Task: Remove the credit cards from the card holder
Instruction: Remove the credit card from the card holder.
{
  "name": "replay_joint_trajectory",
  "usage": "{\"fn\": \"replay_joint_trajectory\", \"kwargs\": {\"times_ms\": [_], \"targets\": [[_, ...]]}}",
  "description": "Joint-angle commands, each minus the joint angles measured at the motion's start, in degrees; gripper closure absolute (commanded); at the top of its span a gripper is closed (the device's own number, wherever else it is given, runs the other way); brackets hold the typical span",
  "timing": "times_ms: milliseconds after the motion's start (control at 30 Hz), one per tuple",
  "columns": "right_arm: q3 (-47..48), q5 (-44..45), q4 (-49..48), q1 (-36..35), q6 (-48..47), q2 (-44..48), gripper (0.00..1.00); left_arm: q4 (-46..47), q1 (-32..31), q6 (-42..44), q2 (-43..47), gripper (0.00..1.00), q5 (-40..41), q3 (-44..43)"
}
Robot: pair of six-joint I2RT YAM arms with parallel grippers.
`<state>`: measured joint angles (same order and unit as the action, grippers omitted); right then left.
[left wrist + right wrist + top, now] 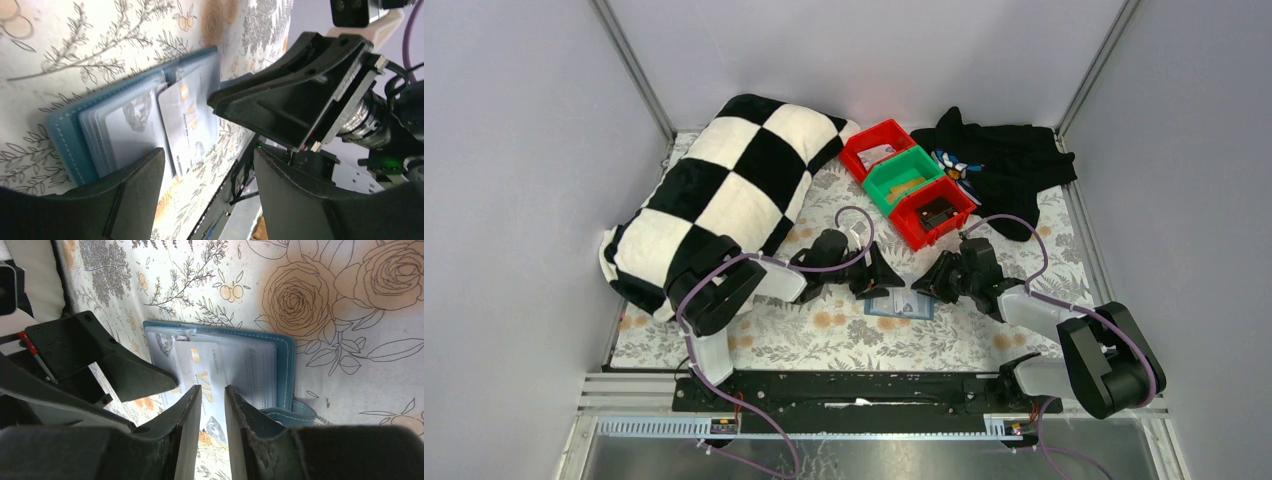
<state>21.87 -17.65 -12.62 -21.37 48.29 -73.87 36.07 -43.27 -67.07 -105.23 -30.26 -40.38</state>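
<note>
The teal card holder [900,306] lies open on the flowered cloth between my two grippers. It also shows in the left wrist view [65,135] and the right wrist view [286,365]. A pale card marked VIP [207,375] sticks halfway out of its pocket. Another pale card [130,125] sits in the other panel. My right gripper [213,390] hovers over the VIP card with its jaws a narrow gap apart, holding nothing. My left gripper [207,165] is wide open at the holder's far edge, one finger [125,195] over the panel.
A black and white checked pillow [724,200] lies at the back left. Two red bins [879,148] [934,215] and a green bin [904,180] stand at the back centre. Black cloth [1004,165] lies at the back right. The two grippers [879,280] [921,287] are close together.
</note>
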Motion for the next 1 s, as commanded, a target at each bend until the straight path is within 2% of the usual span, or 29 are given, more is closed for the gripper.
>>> {"fn": "replay_joint_trajectory", "kwargs": {"times_ms": [0, 233, 533, 733, 967], "targets": [[-2.0, 3.0, 7.7, 0.2, -1.7, -1.0, 0.67, -10.6, 0.1, 6.7, 1.2, 0.30, 4.8, -3.3], [-1.7, 3.6, 8.8, 0.2, -2.2, -0.7, 0.67, -15.4, -2.0, 8.0, -2.1, 0.31, 6.5, -6.3], [-1.4, 3.8, 9.6, 0.3, -2.8, -0.8, 0.67, -14.6, -2.7, 6.8, -4.0, 0.34, 6.2, -6.4], [-2.3, 3.7, 9.0, 0.4, -2.6, -1.1, 0.67, -15.3, -2.8, 6.8, -3.9, 0.25, 7.0, -5.7], [-2.4, 5.3, 11.3, 0.5, -3.2, 1.5, 0.67, -21.0, -4.1, 8.0, -0.5, 0.25, 11.3, -5.0]]}}
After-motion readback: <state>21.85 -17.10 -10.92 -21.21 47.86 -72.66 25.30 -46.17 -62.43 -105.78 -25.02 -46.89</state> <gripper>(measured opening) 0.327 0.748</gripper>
